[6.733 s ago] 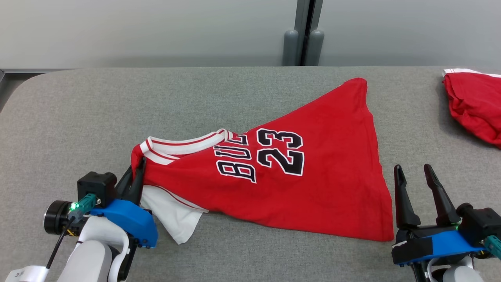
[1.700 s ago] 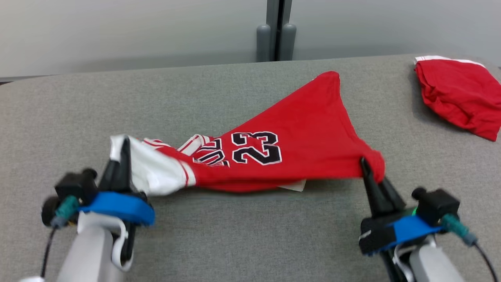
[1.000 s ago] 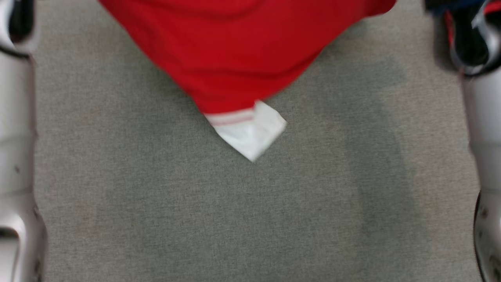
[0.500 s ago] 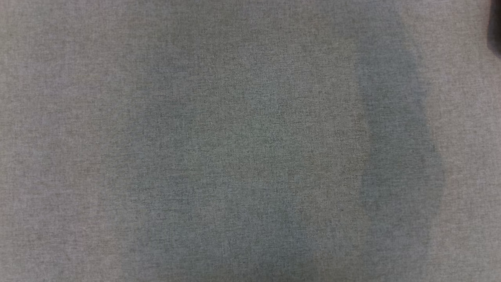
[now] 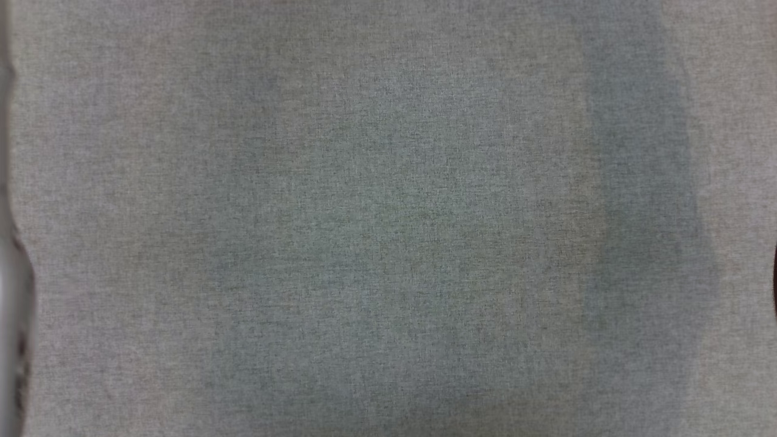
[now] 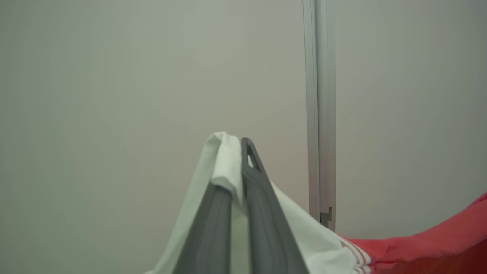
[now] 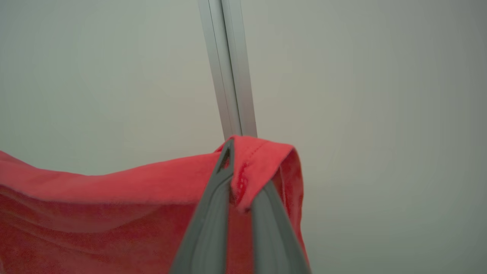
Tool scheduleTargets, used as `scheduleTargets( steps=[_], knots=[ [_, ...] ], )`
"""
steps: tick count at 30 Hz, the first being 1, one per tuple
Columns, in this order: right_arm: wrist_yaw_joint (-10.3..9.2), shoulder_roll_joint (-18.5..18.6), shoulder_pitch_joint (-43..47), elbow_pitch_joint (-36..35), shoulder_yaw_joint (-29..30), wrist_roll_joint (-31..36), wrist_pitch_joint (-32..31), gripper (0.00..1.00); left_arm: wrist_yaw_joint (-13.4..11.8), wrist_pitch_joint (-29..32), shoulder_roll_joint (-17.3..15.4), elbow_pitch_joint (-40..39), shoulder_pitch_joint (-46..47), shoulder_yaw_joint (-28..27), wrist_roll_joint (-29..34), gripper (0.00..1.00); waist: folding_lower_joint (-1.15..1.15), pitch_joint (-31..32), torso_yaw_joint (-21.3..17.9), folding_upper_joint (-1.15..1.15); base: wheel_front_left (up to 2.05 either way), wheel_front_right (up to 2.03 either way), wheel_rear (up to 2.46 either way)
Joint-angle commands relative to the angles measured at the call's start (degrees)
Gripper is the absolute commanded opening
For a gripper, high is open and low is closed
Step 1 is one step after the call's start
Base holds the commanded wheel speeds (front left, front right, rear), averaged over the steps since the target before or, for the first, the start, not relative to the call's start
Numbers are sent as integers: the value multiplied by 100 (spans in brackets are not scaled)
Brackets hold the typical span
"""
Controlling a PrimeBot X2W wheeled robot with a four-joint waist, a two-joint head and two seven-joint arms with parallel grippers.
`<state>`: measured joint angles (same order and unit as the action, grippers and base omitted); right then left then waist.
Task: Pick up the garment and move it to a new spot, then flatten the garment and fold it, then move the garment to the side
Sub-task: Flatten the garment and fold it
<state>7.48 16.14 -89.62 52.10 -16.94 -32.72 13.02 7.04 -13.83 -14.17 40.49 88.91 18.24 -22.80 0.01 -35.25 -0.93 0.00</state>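
The left tool [image 6: 236, 154] and right tool [image 7: 243, 167], each clamped on an end of the shirt [image 7: 95, 198], have lifted it off the worktop [image 5: 388, 218], so relocation is underway.

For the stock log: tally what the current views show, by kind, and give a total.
Pincers: 2, left pincer and right pincer
Garment: 1
Table: 1
Wall post: 1
Total: 5
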Motion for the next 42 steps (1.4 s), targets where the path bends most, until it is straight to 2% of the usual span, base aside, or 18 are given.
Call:
scheduleTargets(
  steps=[1, 8, 14, 20, 26, 31, 42],
  knots=[
    [3, 14, 121, -25, -26, -54, 53, 0, -32, -45, -33, -64, -137, -34, -18, 0, -1, 11, -2, 0, 0, 0, 0],
    [3, -40, 1631, -539, -324, -379, 212, 0, -350, -133, -156, -1090, -2119, -279, -162, 0, -1, 324, -71, 0, 0, 0, 0],
    [3, -21, 3309, -1418, -147, -467, 217, 0, -722, -139, -141, -2368, -4162, -558, -263, 0, -1, 743, -76, 0, 0, 0, 0],
    [3, -38, 4927, -2080, -10, -531, 220, 0, -1019, -140, -28, -3237, -6042, -564, -301, 0, -1, 1213, -44, 0, 0, 0, 0],
    [3, -100, 6253, -2323, 198, -682, 193, 0, -1178, -141, 281, -3660, -7401, -536, -491, 0, -1, 1758, 76, 0, 0, 0, 0],
    [3, -204, 7200, -2507, 504, -563, 133, 0, -1208, -141, 460, -3704, -8219, -419, -527, 0, -1, 2186, 200, 0, 0, 0, 0],
    [3, -574, 8860, -3531, 1154, -29, -504, 0, -1285, -43, 305, -3845, -9494, -340, -628, 0, -1, 2757, 336, 0, 0, 0, 0]
  ],
)
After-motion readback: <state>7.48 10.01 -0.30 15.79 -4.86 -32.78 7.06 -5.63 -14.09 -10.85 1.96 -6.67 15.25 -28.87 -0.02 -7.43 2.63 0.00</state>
